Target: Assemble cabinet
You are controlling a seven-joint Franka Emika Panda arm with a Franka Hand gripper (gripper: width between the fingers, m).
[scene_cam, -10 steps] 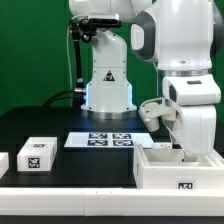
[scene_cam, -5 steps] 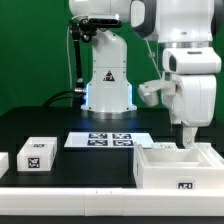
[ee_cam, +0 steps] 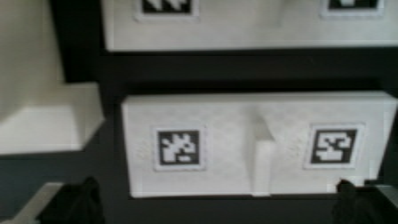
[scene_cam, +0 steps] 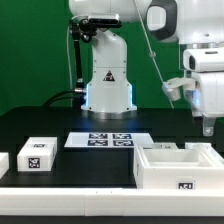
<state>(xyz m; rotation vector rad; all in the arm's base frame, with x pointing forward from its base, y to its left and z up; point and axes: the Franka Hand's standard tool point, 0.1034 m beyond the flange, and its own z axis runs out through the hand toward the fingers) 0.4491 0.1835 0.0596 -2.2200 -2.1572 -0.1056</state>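
You have the gripper [scene_cam: 207, 124] hanging apart from and above the cabinet [scene_cam: 178, 168], its jaws spread wide in the wrist view, while the cabinet sits on the black table [scene_cam: 60, 125] at the exterior view's lower right, near the marker board [scene_cam: 110, 140].

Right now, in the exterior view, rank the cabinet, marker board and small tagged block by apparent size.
1. The cabinet, clearly largest.
2-3. The marker board and the small tagged block: too alike to rank; the board is wider but lies flat, the block stands nearer the camera.
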